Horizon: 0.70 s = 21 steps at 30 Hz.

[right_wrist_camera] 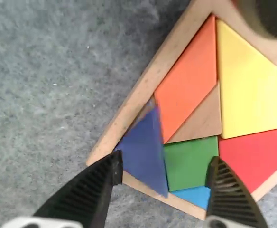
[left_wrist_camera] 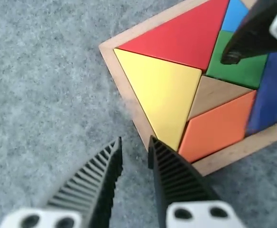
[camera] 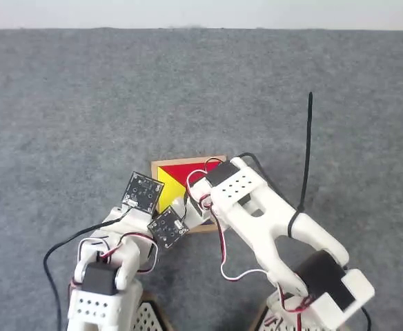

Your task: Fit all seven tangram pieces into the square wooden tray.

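The tray (right_wrist_camera: 143, 90) lies on the grey mat (right_wrist_camera: 43, 95) between both arms and looks nearly full. The dark blue triangle (right_wrist_camera: 145, 147) sits tilted in its corner, one edge on the rim. The right jaws straddle it, spread wide and empty. The left jaws, barely parted and empty, hover off another corner. Seating this piece seems the step in hand: next, nudge it inward and press it flat.
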Tool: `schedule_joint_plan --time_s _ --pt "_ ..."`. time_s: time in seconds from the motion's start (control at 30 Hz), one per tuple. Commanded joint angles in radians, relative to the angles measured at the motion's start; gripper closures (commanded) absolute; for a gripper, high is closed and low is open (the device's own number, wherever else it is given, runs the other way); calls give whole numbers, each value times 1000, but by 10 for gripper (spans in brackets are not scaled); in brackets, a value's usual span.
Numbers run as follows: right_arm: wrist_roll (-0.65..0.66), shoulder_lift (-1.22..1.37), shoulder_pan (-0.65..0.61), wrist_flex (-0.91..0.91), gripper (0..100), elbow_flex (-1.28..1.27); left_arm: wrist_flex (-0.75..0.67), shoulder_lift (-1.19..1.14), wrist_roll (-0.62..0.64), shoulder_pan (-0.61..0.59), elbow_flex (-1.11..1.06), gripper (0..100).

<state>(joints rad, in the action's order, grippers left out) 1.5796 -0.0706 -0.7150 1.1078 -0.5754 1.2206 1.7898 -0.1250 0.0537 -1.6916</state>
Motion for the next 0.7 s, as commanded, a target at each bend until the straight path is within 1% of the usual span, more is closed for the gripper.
schedule_joint_plan --time_s 0.0,0.1,0.17,0.23,0.3,0.37,0.43,0.57,0.67 --pt "9 -7 -4 -2 713 57 -5 -2 6 3 7 912" --pt "-6 -36 -2 -1 713 57 -5 -2 6 3 7 912" --pt "-69 -91 5 1 715 63 -5 -2 6 3 7 912" --pt "-133 -166 28 45 727 91 -5 -2 6 3 7 912" --pt "-192 -246 67 114 793 118 -5 -2 6 3 7 912" --pt "-267 -329 105 170 895 138 -5 -2 6 3 7 912" --pt "-381 -424 143 200 993 140 -5 -2 6 3 7 912" --pt "-655 -619 216 234 965 83 -5 -2 6 3 7 912" --pt "-809 -776 257 232 970 -38 -5 -2 6 3 7 912"
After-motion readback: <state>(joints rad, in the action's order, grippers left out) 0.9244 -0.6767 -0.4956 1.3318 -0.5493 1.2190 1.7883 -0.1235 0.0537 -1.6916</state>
